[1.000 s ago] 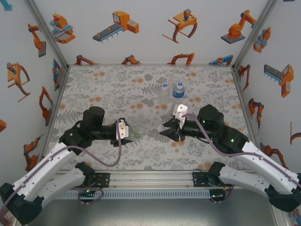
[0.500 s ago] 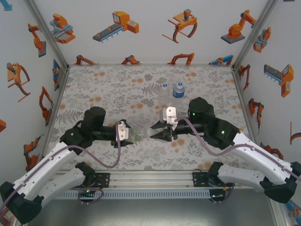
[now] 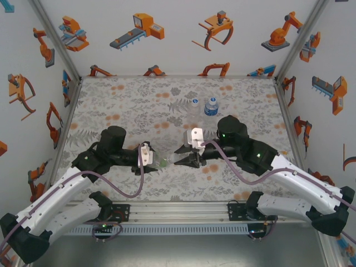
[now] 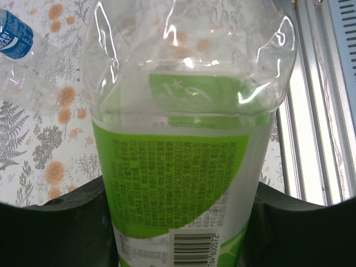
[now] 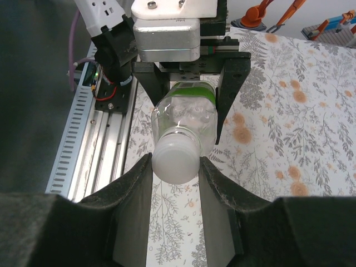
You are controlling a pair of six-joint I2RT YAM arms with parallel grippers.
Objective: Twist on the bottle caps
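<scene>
Though part-open, left jaws on bottle [image 4: 178,183], right jaws on cap [image 5: 175,161].

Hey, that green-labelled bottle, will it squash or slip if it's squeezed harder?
Probably squashes: the green bottle has thin, see-through walls. No liquid shows, so likely light. Smooth plastic might slip while the cap is twisted.

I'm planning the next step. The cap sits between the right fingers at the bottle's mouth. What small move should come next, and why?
Probably rotate the right gripper to start threading. It pinches the white cap against the neck of the green-labelled bottle, which the left gripper clamps by its body.
</scene>
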